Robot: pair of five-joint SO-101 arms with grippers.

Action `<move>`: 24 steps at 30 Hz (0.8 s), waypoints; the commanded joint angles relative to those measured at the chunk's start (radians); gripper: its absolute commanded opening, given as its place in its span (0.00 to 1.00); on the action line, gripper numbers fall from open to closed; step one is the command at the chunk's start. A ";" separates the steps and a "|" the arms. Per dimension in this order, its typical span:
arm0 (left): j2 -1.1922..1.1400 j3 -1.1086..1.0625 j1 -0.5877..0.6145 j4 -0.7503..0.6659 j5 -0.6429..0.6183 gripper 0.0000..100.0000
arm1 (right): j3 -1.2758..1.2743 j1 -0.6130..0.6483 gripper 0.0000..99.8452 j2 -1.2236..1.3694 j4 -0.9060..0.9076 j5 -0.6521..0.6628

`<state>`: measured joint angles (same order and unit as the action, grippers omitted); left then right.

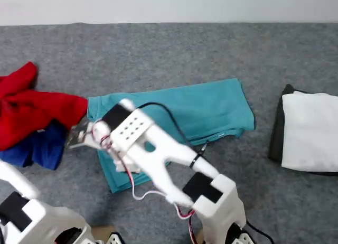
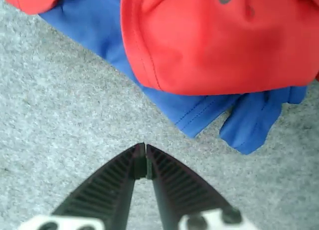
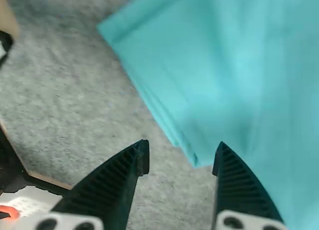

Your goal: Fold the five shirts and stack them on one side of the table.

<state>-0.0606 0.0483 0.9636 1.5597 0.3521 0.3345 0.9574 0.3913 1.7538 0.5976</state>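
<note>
Right hand (image 3: 182,149), jaws partly open, poised over the layered corner at the left end of the partly folded teal shirt (image 1: 211,109), whose long axis runs side to side across the surface (image 1: 158,48). Left hand (image 2: 145,151), closed on nothing, hangs near the red shirt (image 2: 224,41) and blue shirt (image 2: 99,21). The right arm is therefore judged nearer for the next fold.

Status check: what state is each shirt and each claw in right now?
teal shirt: partly folded, lying flat mid-table.
red shirt: unfolded, crumpled, top of the heap.
blue shirt: unfolded, crumpled, partly under the red shirt.
black shirt: bottom of the stack, mostly covered.
white shirt: folded, on the black shirt.
left claw: shut, empty.
right claw: open, empty, above the teal shirt's edge.
</note>
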 commanded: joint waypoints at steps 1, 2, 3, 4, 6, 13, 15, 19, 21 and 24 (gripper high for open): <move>0.005 0.035 0.009 -0.017 0.008 0.01 | 0.003 0.061 0.22 -0.015 0.041 -0.040; 0.005 0.035 0.009 -0.018 0.008 0.01 | 0.003 0.074 0.22 -0.015 0.041 -0.048; 0.005 0.035 0.009 -0.018 0.008 0.01 | 0.003 0.085 0.22 -0.015 0.039 -0.055; 0.005 0.035 0.009 -0.018 0.008 0.01 | 0.003 0.093 0.22 -0.015 0.039 -0.055; 0.005 0.035 0.009 -0.018 0.008 0.01 | 0.003 0.102 0.22 -0.016 0.027 -0.060; 0.005 0.028 0.009 -0.015 0.008 0.01 | -0.118 0.107 0.22 -0.027 -0.073 -0.054; 0.005 0.021 0.009 -0.017 0.008 0.01 | -0.186 0.111 0.22 -0.048 -0.134 -0.054; 0.005 -0.004 0.009 -0.020 0.009 0.01 | -0.322 0.142 0.22 -0.073 -0.252 -0.052; 0.005 -0.008 0.009 -0.020 0.009 0.01 | -0.370 0.143 0.22 -0.074 -0.318 -0.057; 0.005 -0.008 0.009 -0.020 0.009 0.01 | -0.419 0.143 0.22 -0.074 -0.406 -0.058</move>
<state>-0.0606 0.0361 0.9636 1.5597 0.3552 -0.0629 1.0925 0.3897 1.4208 0.5455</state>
